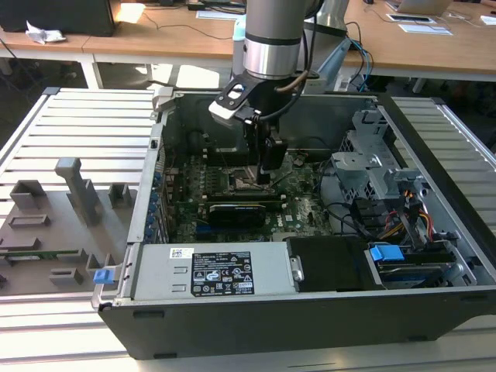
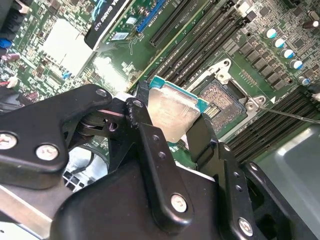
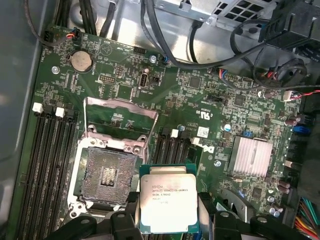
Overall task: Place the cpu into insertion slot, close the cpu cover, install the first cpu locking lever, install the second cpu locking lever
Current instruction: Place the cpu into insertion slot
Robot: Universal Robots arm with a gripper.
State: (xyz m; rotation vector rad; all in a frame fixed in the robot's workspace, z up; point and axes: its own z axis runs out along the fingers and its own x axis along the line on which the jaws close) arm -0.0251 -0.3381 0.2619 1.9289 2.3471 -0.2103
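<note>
In both wrist views my gripper [image 3: 167, 212] [image 2: 172, 125] is shut on the cpu [image 3: 166, 201] [image 2: 174, 114], a small silver-topped chip with a green rim, pinched at two opposite edges by the black fingers [image 2: 145, 125]. The chip hangs level beside the insertion slot [image 3: 107, 174] [image 2: 219, 98], apart from it, and the slot's dark pin field lies bare. Behind the slot the cpu cover [image 3: 116, 144] stands raised. A thin metal locking lever [image 2: 287, 113] sticks out past the slot. In the exterior view the gripper [image 1: 265, 177] is down inside the computer case, just over the slot [image 1: 237, 180].
Long memory slots [image 3: 50, 165] flank the socket on both sides. A finned silver heatsink [image 3: 252, 156] and loose cables [image 3: 260, 70] lie nearby. The drive cage [image 1: 372, 159] and power supply [image 1: 209, 271] wall in the board. Grey fixtures [image 1: 77, 190] stand on the slatted table.
</note>
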